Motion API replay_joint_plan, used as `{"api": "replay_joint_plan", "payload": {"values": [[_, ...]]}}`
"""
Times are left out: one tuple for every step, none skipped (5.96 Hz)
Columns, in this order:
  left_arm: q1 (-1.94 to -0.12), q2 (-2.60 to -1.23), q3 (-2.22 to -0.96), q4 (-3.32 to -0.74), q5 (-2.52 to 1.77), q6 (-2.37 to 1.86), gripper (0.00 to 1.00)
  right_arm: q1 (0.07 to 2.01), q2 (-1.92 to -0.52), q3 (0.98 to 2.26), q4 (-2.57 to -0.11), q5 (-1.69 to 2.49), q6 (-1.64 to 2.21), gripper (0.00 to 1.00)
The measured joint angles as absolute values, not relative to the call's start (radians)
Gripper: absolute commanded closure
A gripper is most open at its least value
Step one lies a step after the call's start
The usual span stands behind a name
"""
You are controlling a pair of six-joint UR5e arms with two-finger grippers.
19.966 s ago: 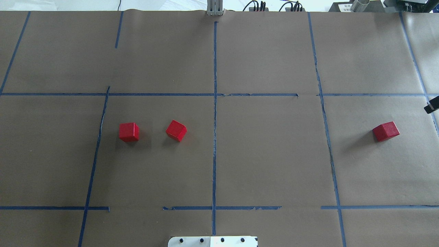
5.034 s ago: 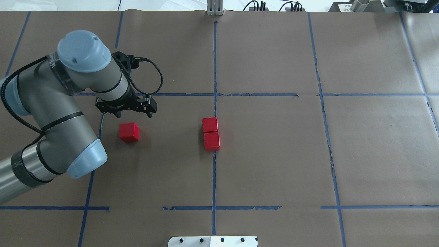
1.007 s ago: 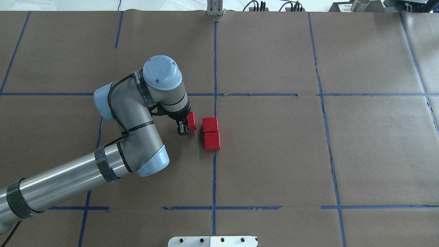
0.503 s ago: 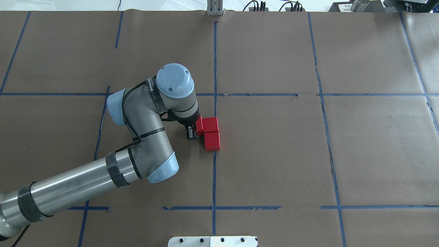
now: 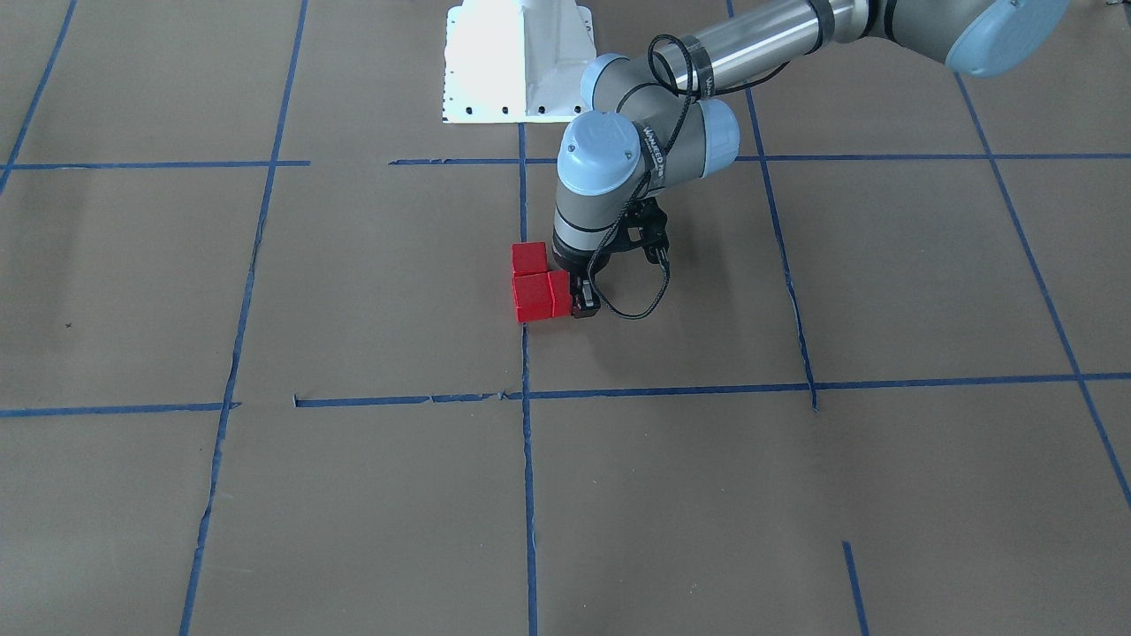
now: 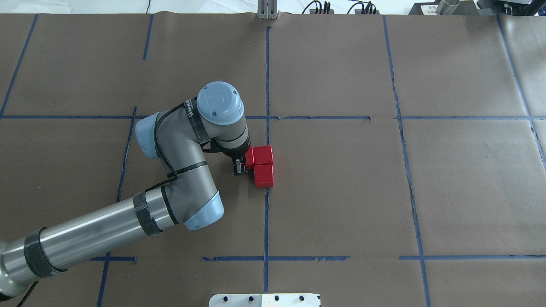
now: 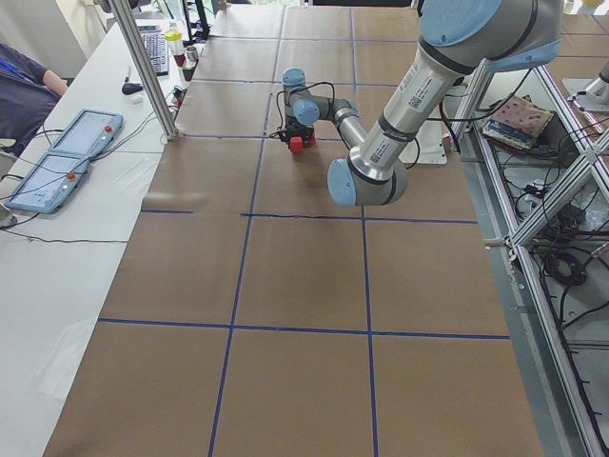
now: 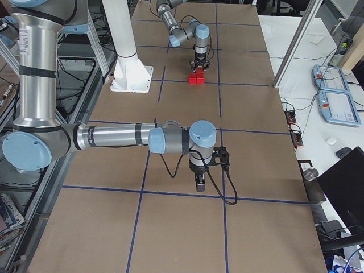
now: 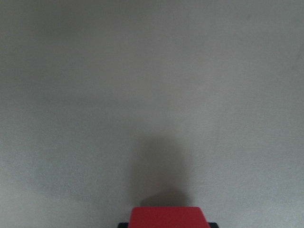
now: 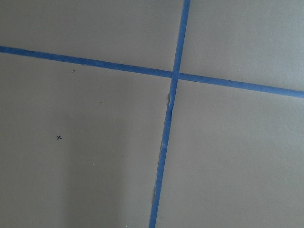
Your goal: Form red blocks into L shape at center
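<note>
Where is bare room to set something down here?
Bare paper: the taped cells right of the centre tape line in the overhead view. Crowded: the red blocks at that line, with the left hand gripping one and the left arm across the cell beside them.

I count three small matte red cubes, all upright at mid-scene. The far cube (image 6: 263, 154) and near cube (image 6: 263, 175) touch in a line. The third cube (image 6: 249, 157), half hidden, sits against the far cube's left face, making an L.

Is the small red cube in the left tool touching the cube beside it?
Touching. The front-facing view shows the held small red cube flush against the neighbouring red cube, no gap.
</note>
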State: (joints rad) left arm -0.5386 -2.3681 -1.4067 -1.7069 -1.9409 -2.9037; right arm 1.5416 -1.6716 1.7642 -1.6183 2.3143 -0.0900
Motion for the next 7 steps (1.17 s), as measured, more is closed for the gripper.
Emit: {"api": "replay_joint_plan", "payload": {"values": [[-0.539, -2.367, -1.407, -1.707, -1.941, -2.9, 0.36, 1.542, -1.672, 1.764, -1.618, 2.314, -0.09, 0.0], [-0.538, -2.367, -1.407, -1.707, -1.94, -2.897, 0.0, 1.542, -1.672, 1.765, -1.617, 2.314, -0.09, 0.0], [-0.538, -2.367, -1.407, -1.707, -1.94, -2.891, 0.0, 1.542, -1.672, 1.765, -1.617, 2.314, -0.091, 0.0], [-0.538, -2.367, -1.407, -1.706, -1.941, -2.883, 0.0, 1.542, -1.671, 1.765, -1.618, 2.313, -0.091, 0.0], [-0.541, -2.366, -1.418, -1.7, -1.945, -2.864, 0.0, 1.542, -1.67, 1.765, -1.618, 2.313, -0.091, 0.0], [-0.55, -2.363, -1.452, -1.675, -1.957, -2.813, 0.0, 1.542, -1.669, 1.765, -1.618, 2.313, -0.091, 0.0], [-0.566, -2.359, -1.514, -1.614, -1.99, -2.706, 0.0, 1.542, -1.669, 1.765, -1.618, 2.313, -0.09, 0.0]]}}
